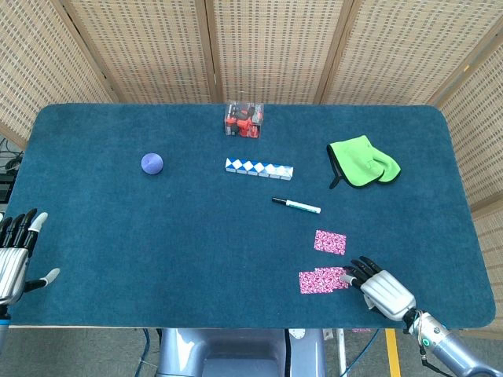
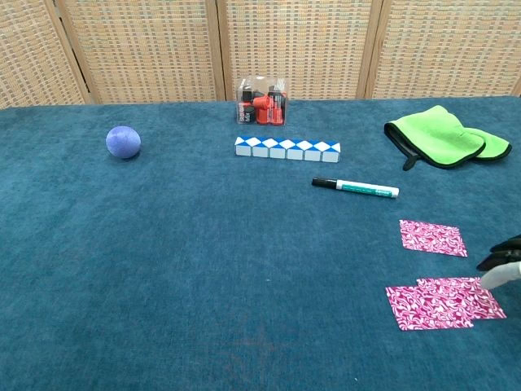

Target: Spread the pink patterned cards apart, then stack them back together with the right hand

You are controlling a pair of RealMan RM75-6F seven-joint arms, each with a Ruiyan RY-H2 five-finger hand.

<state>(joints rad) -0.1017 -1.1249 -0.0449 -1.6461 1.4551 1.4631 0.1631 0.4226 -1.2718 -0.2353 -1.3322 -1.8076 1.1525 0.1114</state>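
Note:
Three pink patterned cards lie at the front right of the table. One card sits alone, farther back. Nearer the front edge, a card is partly overlapped by another card shifted to its right. My right hand lies just right of that shifted card, fingers stretched out, with a fingertip touching its right edge. It holds nothing. My left hand rests at the front left edge with its fingers apart, empty.
A marker pen lies behind the cards. Farther back are a blue-white zigzag block strip, a clear box of red toys, a purple ball and a green cloth. The table's front edge runs close below the cards.

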